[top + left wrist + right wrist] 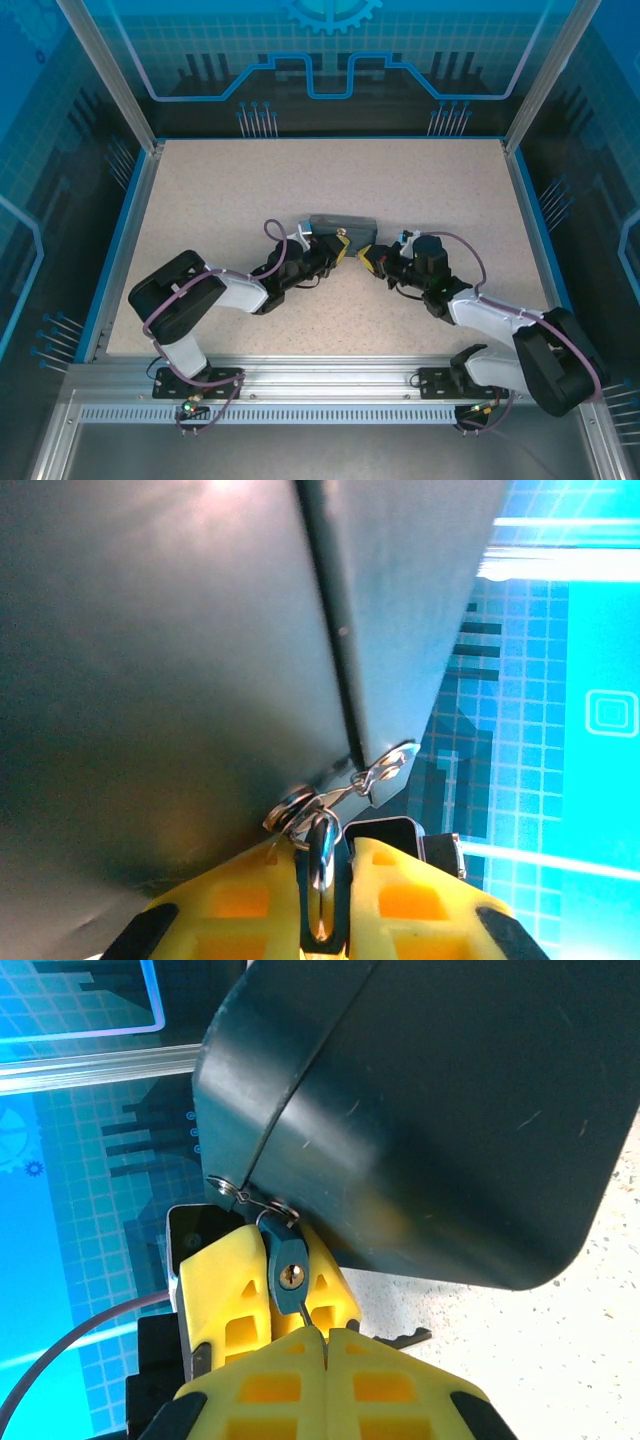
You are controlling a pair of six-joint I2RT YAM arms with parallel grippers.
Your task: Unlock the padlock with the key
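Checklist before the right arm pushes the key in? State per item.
1. Padlock clamped by left gripper: ok, its shackle sits between the yellow fingers.
2. Key held by right gripper: ok, a thin dark sliver pokes from the shut fingertips.
3. Keyhole facing the right gripper: ok, the brass shows.
4. Key tip lined up with the keyhole: not ok, the tip sits just below it.
5. Key rotated to match the slot: cannot tell.
6. Shackle through the case latch: ok.

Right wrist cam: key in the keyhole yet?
No, the padlock's brass keyhole shows bare, with the key tip just below it.
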